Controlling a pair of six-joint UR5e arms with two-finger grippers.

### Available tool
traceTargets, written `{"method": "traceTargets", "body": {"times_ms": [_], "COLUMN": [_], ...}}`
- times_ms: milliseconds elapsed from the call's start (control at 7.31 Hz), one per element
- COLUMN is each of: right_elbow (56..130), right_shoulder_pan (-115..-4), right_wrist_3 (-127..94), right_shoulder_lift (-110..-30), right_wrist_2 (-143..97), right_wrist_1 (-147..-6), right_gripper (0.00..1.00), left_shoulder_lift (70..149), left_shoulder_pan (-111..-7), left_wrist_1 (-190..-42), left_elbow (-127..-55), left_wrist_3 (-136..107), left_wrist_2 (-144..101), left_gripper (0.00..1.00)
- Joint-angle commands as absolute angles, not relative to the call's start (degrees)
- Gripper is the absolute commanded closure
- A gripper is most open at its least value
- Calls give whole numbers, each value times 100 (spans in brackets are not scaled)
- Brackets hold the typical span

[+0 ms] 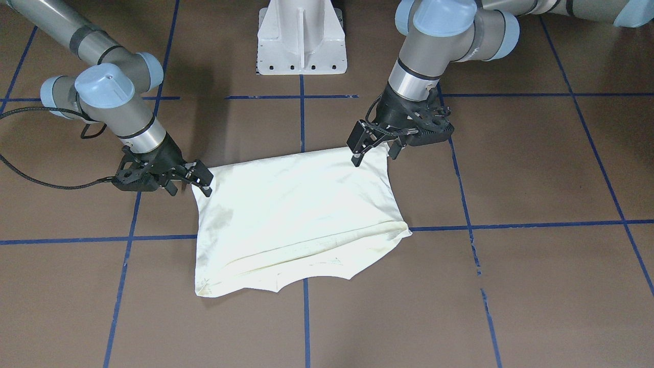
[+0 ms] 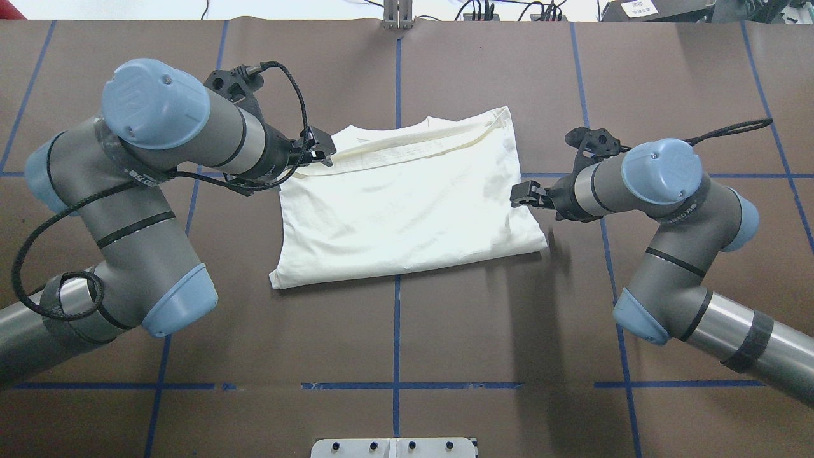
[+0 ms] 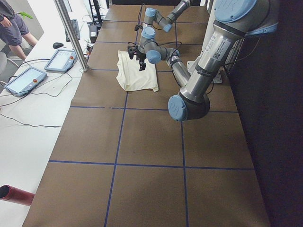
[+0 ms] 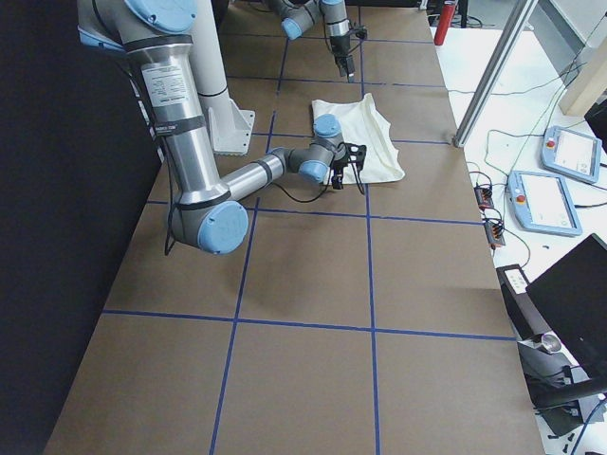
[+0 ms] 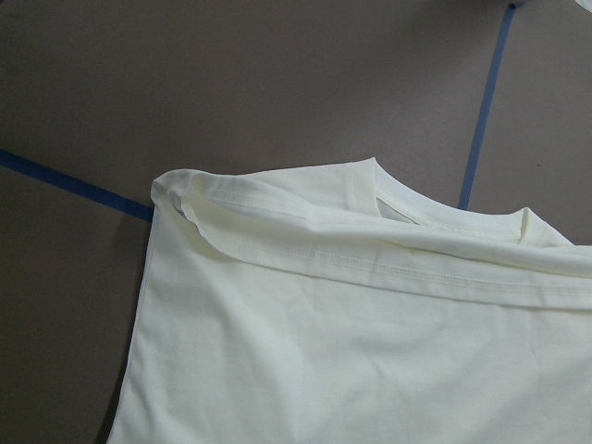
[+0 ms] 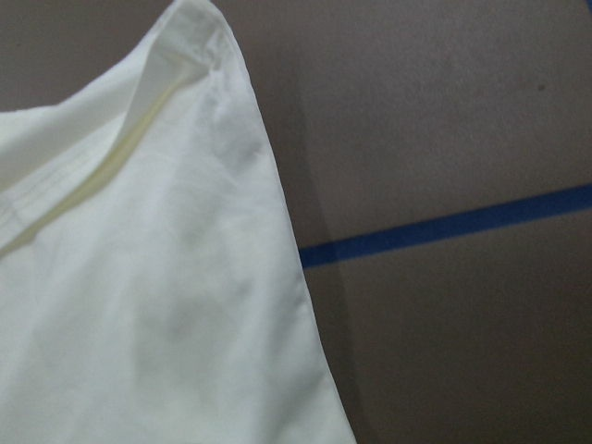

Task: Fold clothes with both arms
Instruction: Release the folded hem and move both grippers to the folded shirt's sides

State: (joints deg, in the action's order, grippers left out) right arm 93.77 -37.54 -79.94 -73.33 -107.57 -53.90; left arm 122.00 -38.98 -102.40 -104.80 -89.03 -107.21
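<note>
The cream shirt (image 1: 296, 220) lies folded into a rough rectangle on the brown table, plain side up, with the print hidden. A folded band and the neckline run along its far edge (image 2: 413, 143). My left gripper (image 1: 374, 157) hovers open high above the shirt's left side; in the overhead view it is by the far left corner (image 2: 318, 152). My right gripper (image 1: 190, 191) hovers open at the shirt's right edge (image 2: 523, 194). Neither holds cloth. The left wrist view shows the neckline corner (image 5: 277, 213) lying flat. The right wrist view shows the right edge (image 6: 166, 277).
The white pedestal base (image 1: 301, 41) stands behind the shirt on the robot's side. Blue tape lines (image 2: 395, 318) cross the table. A white bench with teach pendants (image 3: 61, 59) runs along the table's far side, with a person (image 3: 12, 23) standing there.
</note>
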Motion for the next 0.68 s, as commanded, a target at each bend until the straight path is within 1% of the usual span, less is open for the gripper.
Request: {"method": "traceTargets", "body": {"times_ms": [0, 137, 274, 547], "right_elbow": [9431, 9448, 9466, 9492], "right_shoulder_pan": [-3525, -3533, -3533, -3551], "right_wrist_3": [-7989, -7954, -7928, -7919], "right_shoulder_lift": [-7418, -7418, -7409, -7453], "right_wrist_2": [-10705, -10731, -10784, -10889], "right_wrist_1": [-5405, -5405, -5397, -5396], "right_gripper": [32, 80, 100, 100], "left_shoulder_lift": [12199, 12199, 12199, 12199], "left_shoulder_pan": [-3850, -3850, -3850, -3823], "left_wrist_1": [-10222, -10230, -10230, -10239], "left_elbow": [-10503, -10494, -10494, -10494], "left_wrist_3": [-8903, -8903, -8903, -8903], "left_wrist_2": [-10723, -10731, -10731, -10749], "left_gripper": [0, 0, 0, 0]}}
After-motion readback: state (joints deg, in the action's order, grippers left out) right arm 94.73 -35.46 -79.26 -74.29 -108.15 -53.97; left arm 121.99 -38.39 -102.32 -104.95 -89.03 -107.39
